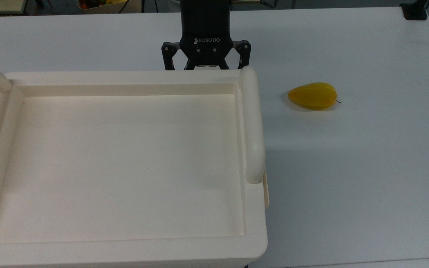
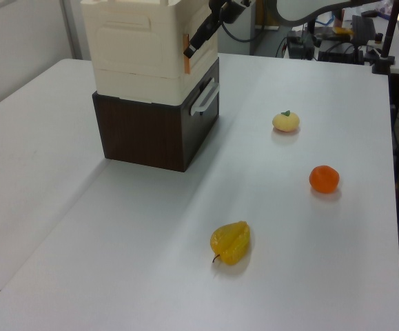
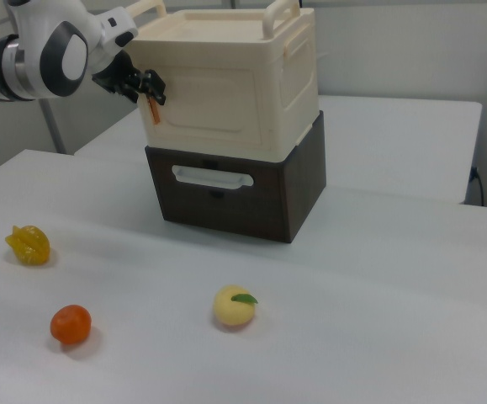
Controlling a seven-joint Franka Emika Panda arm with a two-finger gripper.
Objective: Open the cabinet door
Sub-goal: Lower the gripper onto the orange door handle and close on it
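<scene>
The cabinet is a cream plastic unit in the upper middle of the right view, stacked on a dark brown drawer box with a pale handle. Its cabinet door is the recessed front panel, flush and shut, with a small orange tab at the edge nearest the right view's left. The claw sits at that tab — its fingers are still spread but closing.

On the white tabletop lie a yellow starfruit, an orange and a pale yellow fruit, all well apart from the cabinet. Equipment clutters the left view's upper right background.
</scene>
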